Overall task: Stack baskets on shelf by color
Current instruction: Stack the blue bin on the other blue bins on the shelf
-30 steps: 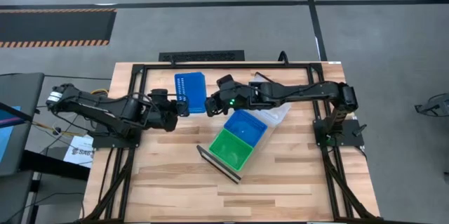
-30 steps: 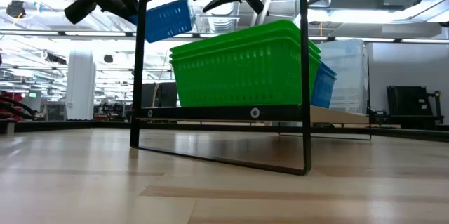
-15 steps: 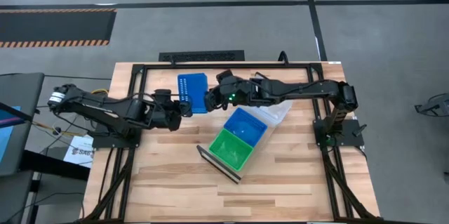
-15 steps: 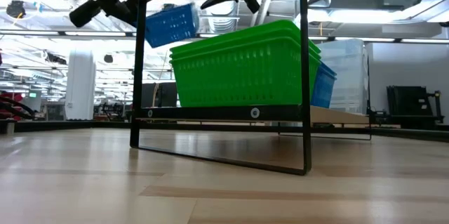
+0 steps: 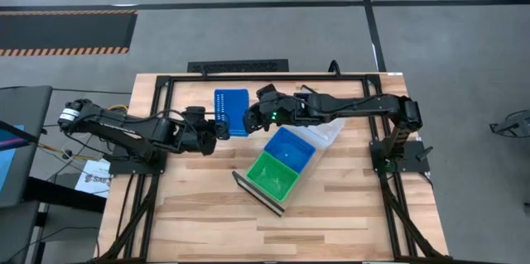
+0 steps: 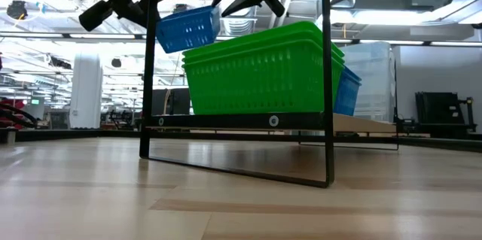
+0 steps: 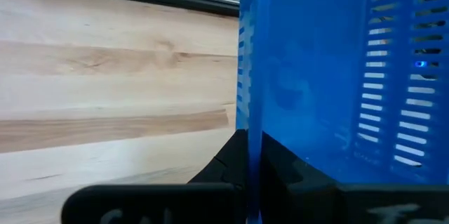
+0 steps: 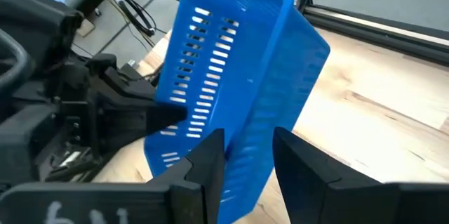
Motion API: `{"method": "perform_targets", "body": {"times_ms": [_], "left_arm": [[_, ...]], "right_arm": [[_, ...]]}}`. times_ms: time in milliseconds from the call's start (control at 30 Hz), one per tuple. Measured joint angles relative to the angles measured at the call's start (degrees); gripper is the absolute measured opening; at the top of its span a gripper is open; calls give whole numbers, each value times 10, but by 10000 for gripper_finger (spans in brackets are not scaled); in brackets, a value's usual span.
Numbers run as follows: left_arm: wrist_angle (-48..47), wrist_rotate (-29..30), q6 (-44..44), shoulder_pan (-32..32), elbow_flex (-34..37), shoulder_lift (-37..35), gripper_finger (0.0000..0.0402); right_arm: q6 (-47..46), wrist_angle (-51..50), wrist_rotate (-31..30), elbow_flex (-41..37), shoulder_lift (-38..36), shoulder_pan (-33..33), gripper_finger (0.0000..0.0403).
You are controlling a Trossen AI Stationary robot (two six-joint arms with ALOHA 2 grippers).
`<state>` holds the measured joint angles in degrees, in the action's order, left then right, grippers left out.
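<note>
A blue basket (image 5: 230,110) hangs in the air, tilted, over the table's far middle (image 6: 187,28). My left gripper (image 5: 217,126) is shut on it. My right gripper (image 5: 247,120) is open at the basket's right side; in the right wrist view its fingers (image 8: 203,161) stand on either side of the basket's lower corner (image 8: 247,175), and whether they touch it cannot be told. The shelf (image 5: 258,195) lies slantwise to the right, bearing stacked green baskets (image 5: 272,176), blue baskets (image 5: 289,147) and clear baskets (image 5: 328,132). My left gripper pinches one side wall of the blue basket at its rim (image 7: 245,104), one finger (image 7: 224,164) on each face of the wall. It comes slanting down from the table's left. The basket is lifted clear and tilted, its open side facing the left arm.
The green stack (image 6: 260,67) sits at the shelf's near end, inside the black end frame (image 6: 148,82). A black rail (image 5: 238,66) runs along the table's far edge. Bare wooden tabletop (image 5: 199,206) lies toward the near edge, left of the shelf.
My left gripper has carried the blue basket a little toward the table's right, closer to my right gripper. The basket has stayed in the air and tipped somewhat more.
</note>
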<state>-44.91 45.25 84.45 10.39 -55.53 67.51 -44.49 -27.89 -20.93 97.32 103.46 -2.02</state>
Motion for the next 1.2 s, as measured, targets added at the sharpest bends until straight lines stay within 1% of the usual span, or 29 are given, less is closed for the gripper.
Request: {"method": "perform_targets", "body": {"times_ms": [67,233,367,433,533,633,700,733,833,900,967,1200], "left_arm": [[5,0,-7,0,0,0,0],[55,8,-50,-1,0,0,0],[56,10,-56,-7,0,0,0],[57,7,-56,-9,0,0,0],[59,6,-66,-9,0,0,0],[68,7,-98,-9,0,0,0],[85,9,-136,-9,0,0,0],[93,8,-155,-9,0,0,1],[111,7,-199,-9,1,0,11],[119,1,-229,-9,1,0,31],[126,-11,-246,-9,1,0,63],[132,-69,-275,-7,1,-5,216]], "right_arm": [[0,-3,0,0,0,0,141],[-1,-4,-1,0,0,-4,141],[-1,-5,-3,0,-1,-4,140],[-6,-6,-2,0,-1,-4,133],[-25,-21,1,0,-1,-4,103],[-35,-33,7,0,-1,-4,53],[-37,-35,9,0,-1,-4,19],[-36,-34,9,0,-1,-4,13],[-39,-36,14,0,-3,-5,13],[-38,-37,23,0,-2,-8,8],[-37,-39,24,0,-2,-9,7],[-20,-45,42,0,-4,-17,4]]}}
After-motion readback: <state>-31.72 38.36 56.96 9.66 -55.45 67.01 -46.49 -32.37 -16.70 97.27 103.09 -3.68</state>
